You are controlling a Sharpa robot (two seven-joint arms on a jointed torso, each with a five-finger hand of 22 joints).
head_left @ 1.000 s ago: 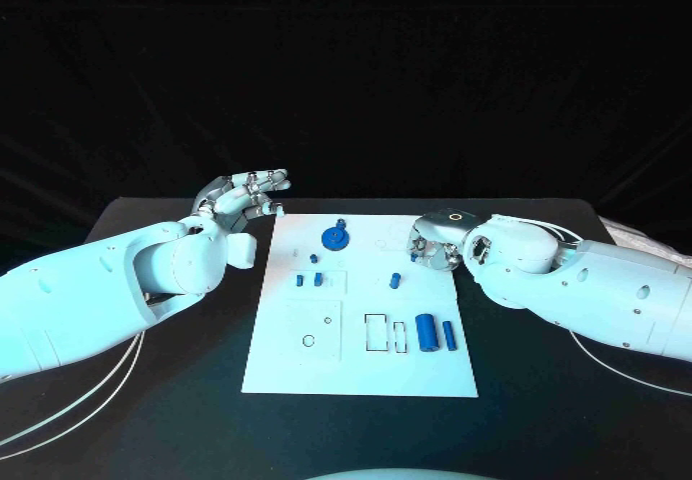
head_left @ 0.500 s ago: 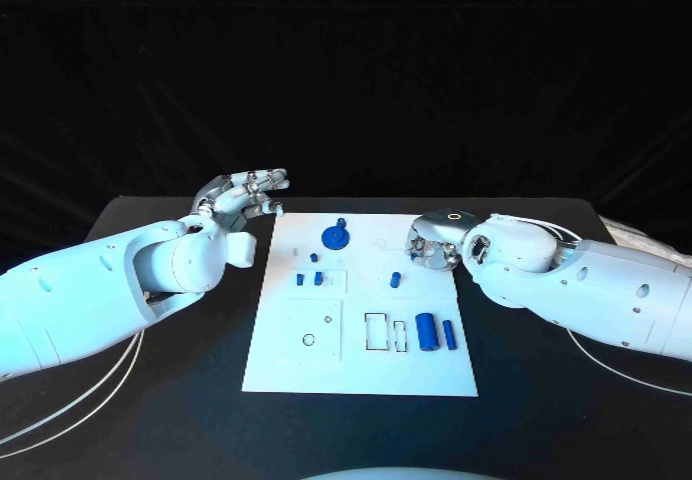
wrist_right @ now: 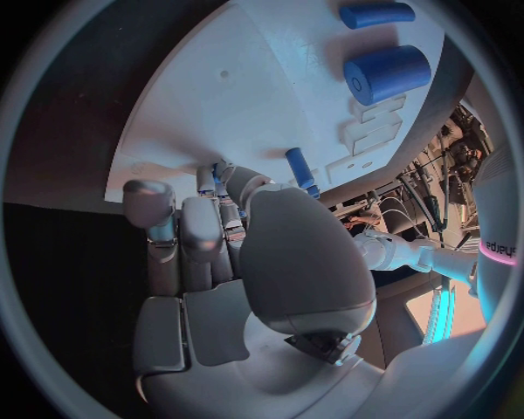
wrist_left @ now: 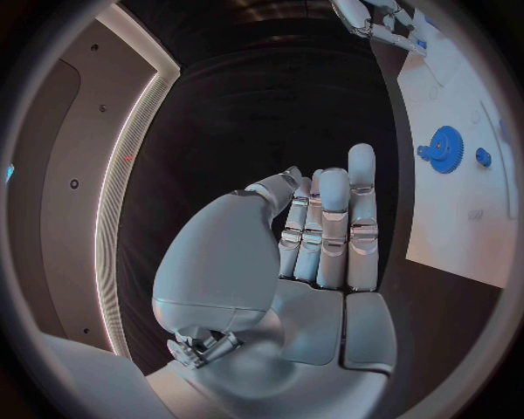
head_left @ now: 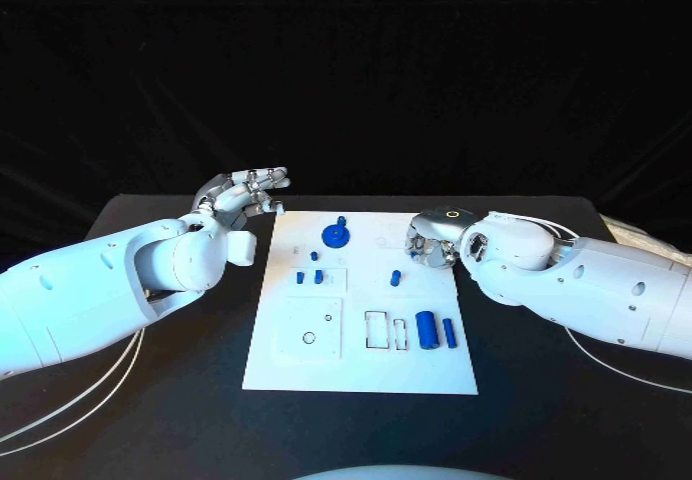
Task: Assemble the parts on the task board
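The white task board lies in the middle of the table. A blue gear sits at its far end. Small blue pegs stand left of centre, and one more peg stands right of centre. A thick blue cylinder and a thinner one lie near the right edge. My left hand is raised off the board's far left corner, fingers apart, holding nothing. My right hand hangs over the far right edge, fingers drawn together under the thumb. Blue shows by its fingertips; whether it holds anything is unclear.
Black table surrounds the board, with bare room on its left, right and front. White cables trail under my left arm, and others under my right arm. Empty cut-outs lie on the board beside the cylinders.
My right hand has edged a little to the left, further over the board's far right edge. The left hand and the parts have not moved.
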